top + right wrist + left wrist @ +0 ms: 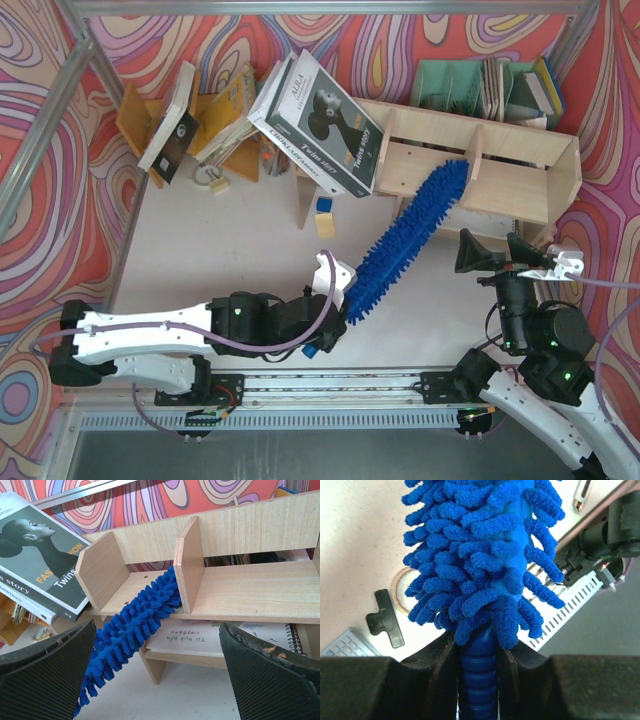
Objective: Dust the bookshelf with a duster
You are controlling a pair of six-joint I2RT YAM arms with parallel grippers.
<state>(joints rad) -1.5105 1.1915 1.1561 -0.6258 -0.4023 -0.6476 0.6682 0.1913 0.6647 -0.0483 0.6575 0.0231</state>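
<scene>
The pale plywood bookshelf [510, 165] stands at the back right, also filling the right wrist view [250, 587]. The bright blue fluffy duster [405, 235] slants up from the table's middle, and its tip lies in the shelf's upper compartment against an upright divider [189, 565]. My left gripper [332, 300] is shut on the duster's ribbed dark blue handle [479, 675], with the bristles [480, 555] spreading just above the jaws. My right gripper [510, 258] hovers in front of the shelf, open and holding nothing [157, 675]. The duster [132, 625] passes to its left.
A big grey book [320, 120] leans on the shelf's left end. An orange-yellow rack [225, 120] with books stands at the back left, a green organizer [450, 85] behind the shelf. A small blue and yellow block [324, 222] sits by the shelf leg. Books [220, 635] lie in the lower tier.
</scene>
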